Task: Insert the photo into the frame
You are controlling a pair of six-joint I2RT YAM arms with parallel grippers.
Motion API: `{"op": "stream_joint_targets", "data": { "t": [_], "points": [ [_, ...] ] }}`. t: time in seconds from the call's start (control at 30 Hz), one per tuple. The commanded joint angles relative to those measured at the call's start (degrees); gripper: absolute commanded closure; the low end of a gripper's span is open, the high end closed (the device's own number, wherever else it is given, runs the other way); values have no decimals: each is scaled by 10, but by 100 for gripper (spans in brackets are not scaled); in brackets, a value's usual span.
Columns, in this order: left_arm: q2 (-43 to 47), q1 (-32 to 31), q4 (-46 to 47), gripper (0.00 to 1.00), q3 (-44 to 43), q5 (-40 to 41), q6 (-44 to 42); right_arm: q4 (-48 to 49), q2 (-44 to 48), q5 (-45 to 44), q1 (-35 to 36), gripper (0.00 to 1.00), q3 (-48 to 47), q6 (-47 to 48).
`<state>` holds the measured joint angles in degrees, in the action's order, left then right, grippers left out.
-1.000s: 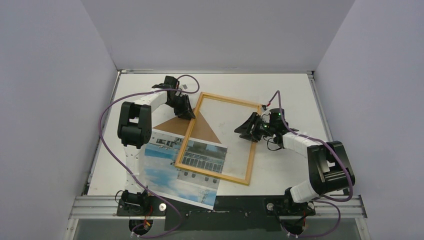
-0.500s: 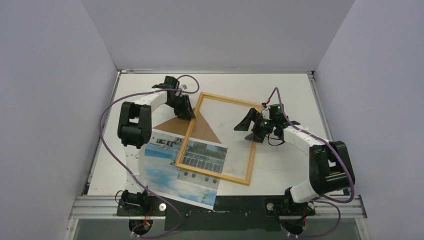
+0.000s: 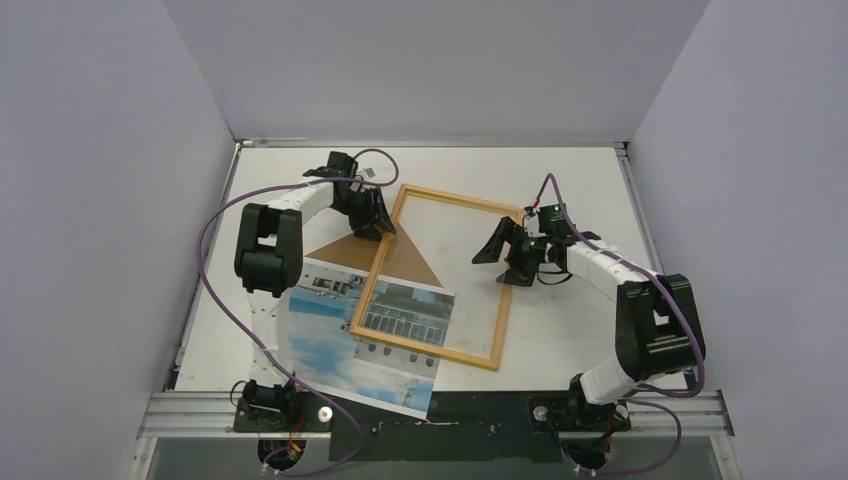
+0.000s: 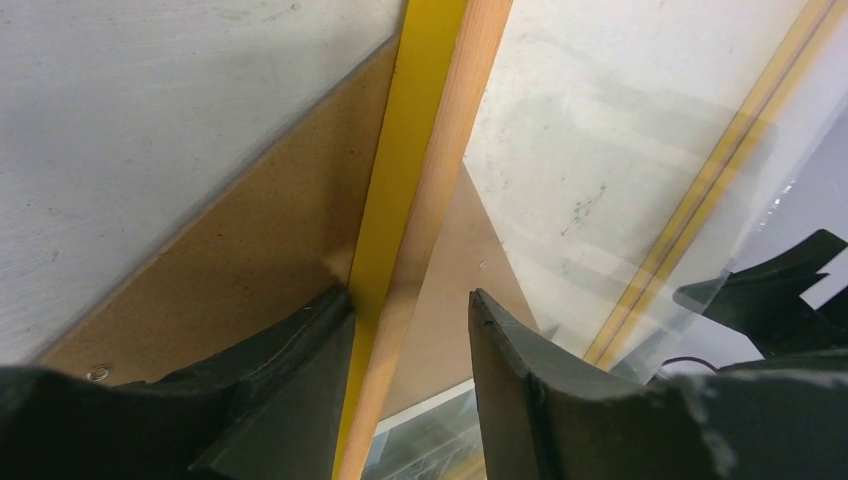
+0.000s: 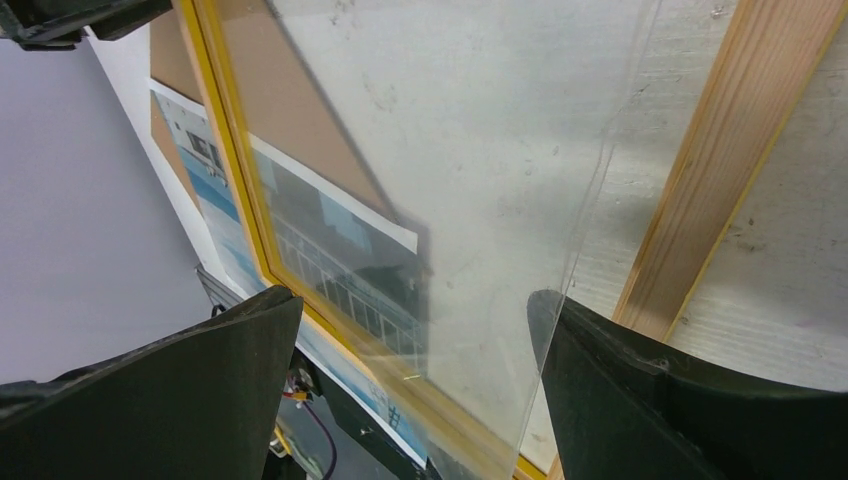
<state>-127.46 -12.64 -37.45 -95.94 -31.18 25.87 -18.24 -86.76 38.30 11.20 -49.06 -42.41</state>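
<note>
The frame lies wood-coloured side up in the middle of the table, over a corner of the photo, a print of a building and blue sky at the front left. My left gripper stands astride the frame's left rail near its far corner. One finger touches the rail's yellow side and the other stands clear of it, so the left gripper is open. My right gripper hangs wide open by the right rail, and the right gripper holds nothing.
A clear sheet lies with its right edge raised above the frame, between my right fingers. A brown backing board lies under the frame's far-left part, also seen as the backing board. The photo shows beyond the near and left rails.
The right gripper has opened wide and drawn slightly back towards the far right. The left jaws have loosened round the frame's rail. The frame and photo lie as before.
</note>
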Motion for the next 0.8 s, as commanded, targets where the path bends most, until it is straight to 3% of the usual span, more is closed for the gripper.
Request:
{"op": "stream_joint_targets", "data": {
  "t": [0.0,0.3,0.6,0.77],
  "points": [
    [-2,3,15,54,10,3,-6,12,-17,-5,14,14,-27,-13],
    [-1,5,14,49,8,7,-5,-100,-3,-76,14,13,-71,6],
    [1,7,14,44,8,9,-5,-278,-7,-192,14,11,-147,49],
    [2,7,18,42,8,7,-2,-289,-12,-235,14,11,-142,64]
  ]
}}
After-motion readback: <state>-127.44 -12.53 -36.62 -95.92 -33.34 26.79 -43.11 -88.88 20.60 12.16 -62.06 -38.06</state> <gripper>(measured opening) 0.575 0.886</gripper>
